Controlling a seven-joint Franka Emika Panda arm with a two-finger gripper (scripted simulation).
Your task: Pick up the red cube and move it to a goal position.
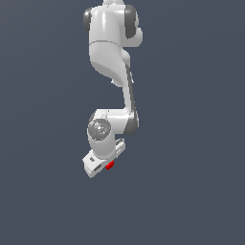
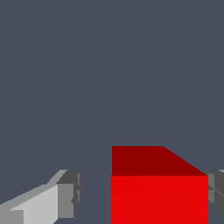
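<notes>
The red cube (image 2: 159,199) fills much of the wrist view and sits between the two fingers of my gripper (image 2: 144,193). One grey fingertip (image 2: 215,192) rests against a side of the cube. The other fingertip (image 2: 72,194) stands off from the opposite side with a visible gap. The gripper is open. In the exterior view the white gripper (image 1: 98,167) hangs low at the end of the arm, and only a small piece of the red cube (image 1: 109,165) shows beside the hand.
The white Panda arm (image 1: 112,48) comes down from the upper part of the exterior view. Everything around it is a plain dark grey-blue surface (image 1: 191,143) with no other objects or edges in sight.
</notes>
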